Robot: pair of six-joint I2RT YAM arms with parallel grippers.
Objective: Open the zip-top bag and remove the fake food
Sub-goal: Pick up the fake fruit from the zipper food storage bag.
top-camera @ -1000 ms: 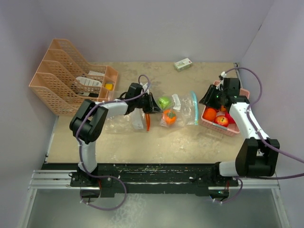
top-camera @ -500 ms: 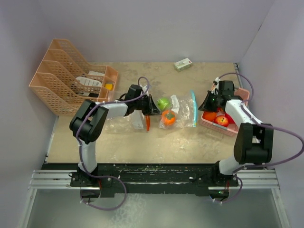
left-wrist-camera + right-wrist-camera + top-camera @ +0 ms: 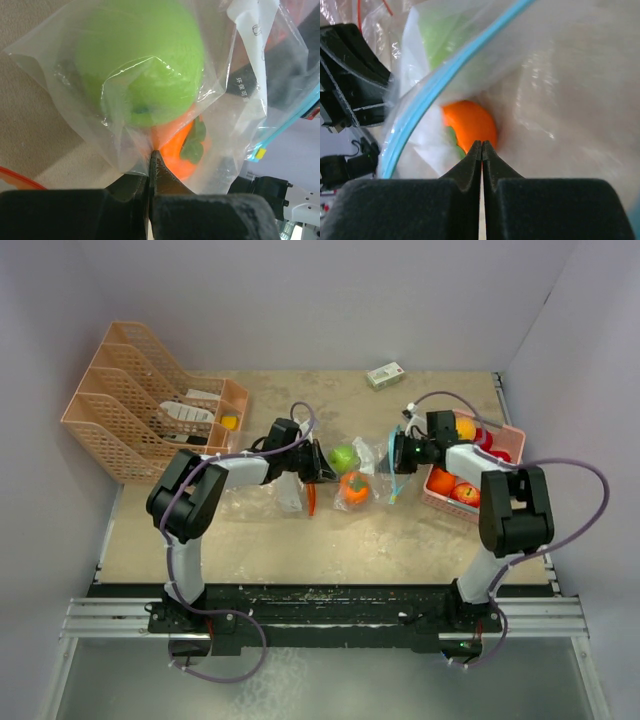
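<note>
The clear zip-top bag lies mid-table with its blue zip strip at the right end. A green apple and an orange are inside it. My left gripper is shut on the bag's closed left end; in the left wrist view its tips pinch the film below the green apple and orange. My right gripper is shut at the bag's mouth. In the right wrist view its tips point at the orange beside the blue zip.
A pink basket at the right holds oranges and red apples. A pink file rack stands at the back left. A second clear bag with a red zip lies under my left arm. A small green box sits by the back wall.
My right gripper has moved left from over the pink basket to the bag's blue-zipped mouth. My left gripper has kept its hold on the bag's other end.
</note>
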